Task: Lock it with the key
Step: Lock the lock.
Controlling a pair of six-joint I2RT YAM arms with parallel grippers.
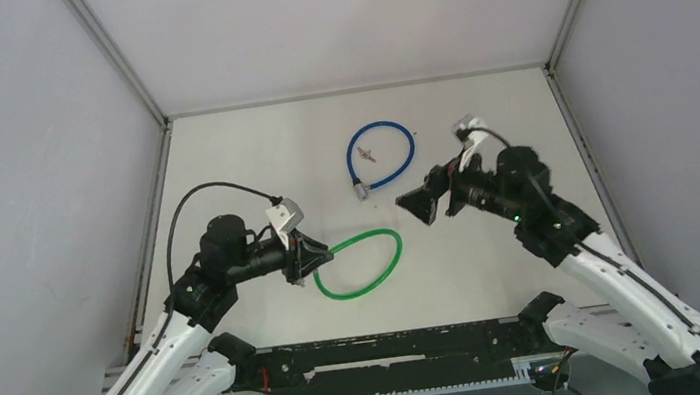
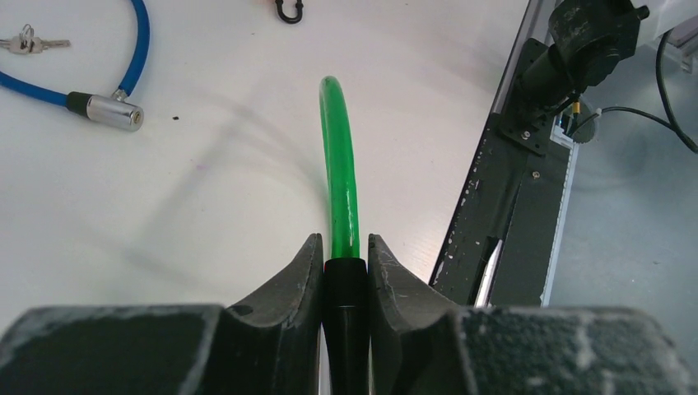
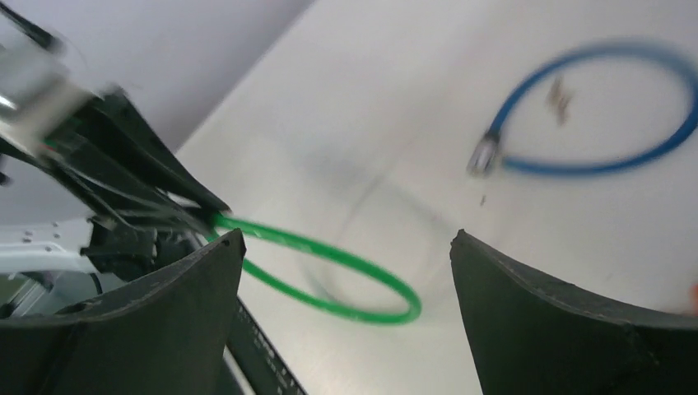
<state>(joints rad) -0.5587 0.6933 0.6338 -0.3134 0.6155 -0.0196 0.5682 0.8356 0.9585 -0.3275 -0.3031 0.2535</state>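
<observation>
Two locks are on the worktop (image 1: 251, 159): a blue cable lock (image 2: 141, 33) with one bunch of keys (image 1: 367, 153) inside its loop, and a green cable lock (image 1: 399, 247) nearer the arms. The left hand (image 1: 308, 258) clamps the green one's black end. The right hand (image 1: 422, 204), just beside the blue loop, is spread wide and holds nothing.

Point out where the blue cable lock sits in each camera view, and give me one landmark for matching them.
Top external: the blue cable lock lies as a loop just above the middle of the picture.
Left wrist: top left corner, partly cut off by the edge.
Right wrist: upper right, blurred.
Shared landmark: the green cable, seen in all three views.
</observation>
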